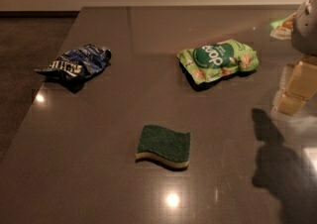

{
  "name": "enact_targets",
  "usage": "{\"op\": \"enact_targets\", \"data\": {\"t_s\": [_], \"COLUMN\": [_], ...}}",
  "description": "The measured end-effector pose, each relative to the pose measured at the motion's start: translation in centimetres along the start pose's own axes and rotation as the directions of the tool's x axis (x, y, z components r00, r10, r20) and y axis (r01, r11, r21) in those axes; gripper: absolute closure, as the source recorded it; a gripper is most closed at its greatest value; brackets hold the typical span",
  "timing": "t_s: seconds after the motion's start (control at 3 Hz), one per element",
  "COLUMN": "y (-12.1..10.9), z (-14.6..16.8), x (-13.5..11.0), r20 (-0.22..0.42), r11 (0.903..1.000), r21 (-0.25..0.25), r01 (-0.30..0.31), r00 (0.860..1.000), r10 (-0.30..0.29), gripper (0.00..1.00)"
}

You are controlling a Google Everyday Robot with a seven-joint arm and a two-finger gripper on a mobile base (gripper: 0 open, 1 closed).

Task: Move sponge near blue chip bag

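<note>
Midway between the left edge and the right side of the worktop (99, 178), the sponge (164, 145) lies flat, green face up; the blue chip bag (74, 64) sits crumpled by the left edge, well apart; a green snack bag (219, 60) lies nearer the back edge; the gripper (296, 88) hangs at far right, touching nothing; it is wide open.

Dim, warm light, glare spots (172, 199) on table (84, 158) — end effector (296, 88) at right edge casts shadow (277, 161).

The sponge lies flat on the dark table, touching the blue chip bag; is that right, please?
Not quite: in the camera view the sponge lies flat on the dark table, well apart from the blue chip bag. The gripper is at the right edge.
</note>
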State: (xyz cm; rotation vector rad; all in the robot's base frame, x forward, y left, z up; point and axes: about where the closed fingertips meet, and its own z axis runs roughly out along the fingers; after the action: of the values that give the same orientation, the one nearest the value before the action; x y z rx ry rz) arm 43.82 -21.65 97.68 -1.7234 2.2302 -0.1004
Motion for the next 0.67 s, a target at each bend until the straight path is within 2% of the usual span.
{"op": "enact_targets", "data": {"t_s": [0.33, 0.67], "y": [0.0, 0.3], "z": [0.0, 0.2], "x": [0.0, -1.0], "r20": [0.0, 0.022], "r11": [1.0, 0.9998], "r21": [0.0, -0.015], "r01": [0.0, 0.01], "r00": [1.0, 1.0], "r10": [0.0, -0.01], "gripper": [0.0, 0.0]}}
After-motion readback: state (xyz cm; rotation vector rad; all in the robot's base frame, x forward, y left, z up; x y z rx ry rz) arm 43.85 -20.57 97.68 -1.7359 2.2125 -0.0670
